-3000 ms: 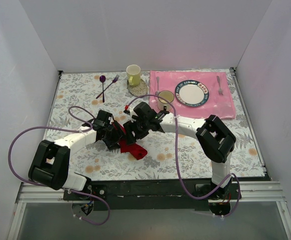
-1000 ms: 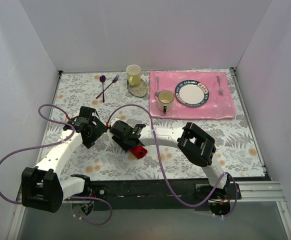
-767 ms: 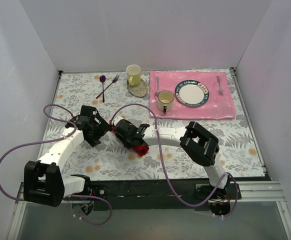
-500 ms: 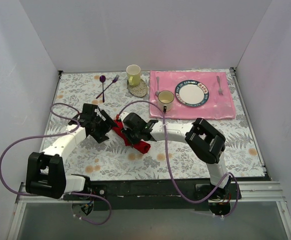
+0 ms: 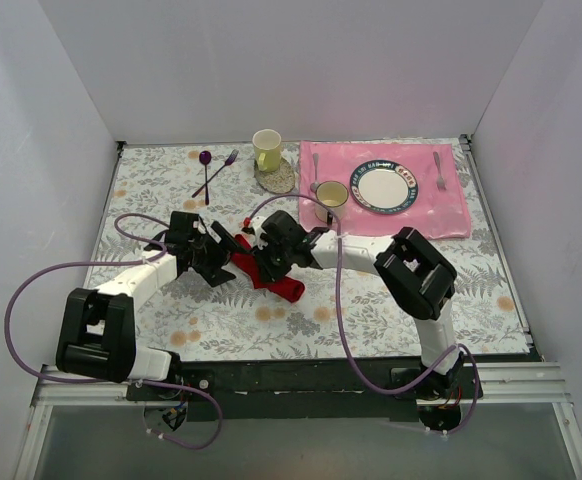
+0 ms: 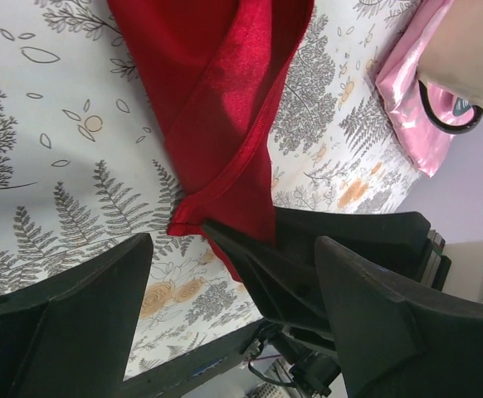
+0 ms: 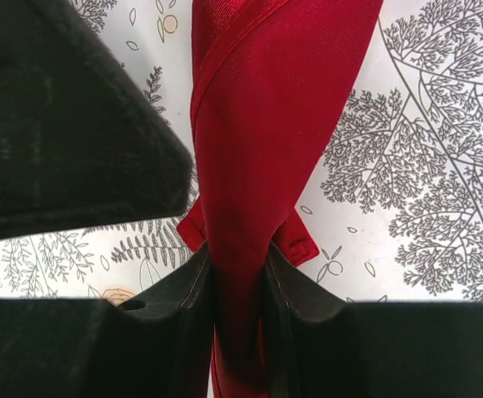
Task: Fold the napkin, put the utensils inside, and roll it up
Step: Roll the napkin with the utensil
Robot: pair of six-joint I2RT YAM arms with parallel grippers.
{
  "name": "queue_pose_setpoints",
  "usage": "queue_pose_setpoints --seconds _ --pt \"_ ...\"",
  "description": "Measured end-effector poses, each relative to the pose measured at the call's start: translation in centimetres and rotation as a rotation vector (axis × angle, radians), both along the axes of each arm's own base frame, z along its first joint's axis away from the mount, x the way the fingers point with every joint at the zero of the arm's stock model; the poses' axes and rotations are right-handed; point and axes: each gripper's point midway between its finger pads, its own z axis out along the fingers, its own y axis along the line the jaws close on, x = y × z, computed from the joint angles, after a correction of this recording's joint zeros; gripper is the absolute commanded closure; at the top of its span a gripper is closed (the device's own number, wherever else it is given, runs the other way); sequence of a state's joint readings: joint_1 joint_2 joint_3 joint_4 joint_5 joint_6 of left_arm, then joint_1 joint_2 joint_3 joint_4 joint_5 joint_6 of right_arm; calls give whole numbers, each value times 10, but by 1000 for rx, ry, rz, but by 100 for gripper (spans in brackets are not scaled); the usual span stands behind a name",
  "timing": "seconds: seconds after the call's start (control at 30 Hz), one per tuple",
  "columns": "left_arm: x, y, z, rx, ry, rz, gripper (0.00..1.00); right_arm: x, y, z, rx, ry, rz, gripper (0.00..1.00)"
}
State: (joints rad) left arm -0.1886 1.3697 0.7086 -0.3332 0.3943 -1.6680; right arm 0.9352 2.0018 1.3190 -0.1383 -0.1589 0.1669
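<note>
The red napkin (image 5: 283,288) lies rolled into a narrow bundle on the flowered table (image 5: 391,300), running from upper left to lower right. My right gripper (image 5: 260,264) is shut on it; in the right wrist view both fingers pinch the napkin (image 7: 275,108) at the gripper (image 7: 238,278). My left gripper (image 5: 218,258) is open just left of the roll. In the left wrist view the napkin (image 6: 217,108) lies ahead of the left gripper (image 6: 233,242), with the right gripper's black body between the fingers. The utensils are in view.
A purple spoon and fork (image 5: 212,170) lie at the back left. A yellow mug (image 5: 267,148) sits on a coaster. The pink placemat (image 5: 441,215) at the back right carries a plate (image 5: 383,187), a cup (image 5: 330,200) and a silver fork (image 5: 439,170).
The right gripper has closed on the napkin roll and carried it toward the back right. The left gripper, still open, has moved right beside the roll.
</note>
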Motion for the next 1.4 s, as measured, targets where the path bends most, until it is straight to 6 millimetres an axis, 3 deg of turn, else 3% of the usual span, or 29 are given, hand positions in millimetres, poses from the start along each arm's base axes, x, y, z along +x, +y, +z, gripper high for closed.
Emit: queue_pose_setpoints --seconds 0.43,0.63,0.83,1.1,1.3,1.4 --pt "-8 -16 0 -86 11 -22 23 8 -15 0 122 186 69 71" --pt "-16 -31 -5 -139 47 -24 15 10 -16 0 152 234 72 70" --pt "-15 -43 -8 -159 53 -16 14 10 -15 1 157 251 61 70" --pt "-19 -46 -30 -175 119 14 14 11 -17 1 157 265 29 70" --pt "-17 -48 -29 -188 110 19 14 14 -18 1 140 236 1 66" --pt "-18 -46 -28 -162 92 17 15 13 -17 1 130 216 -5 55"
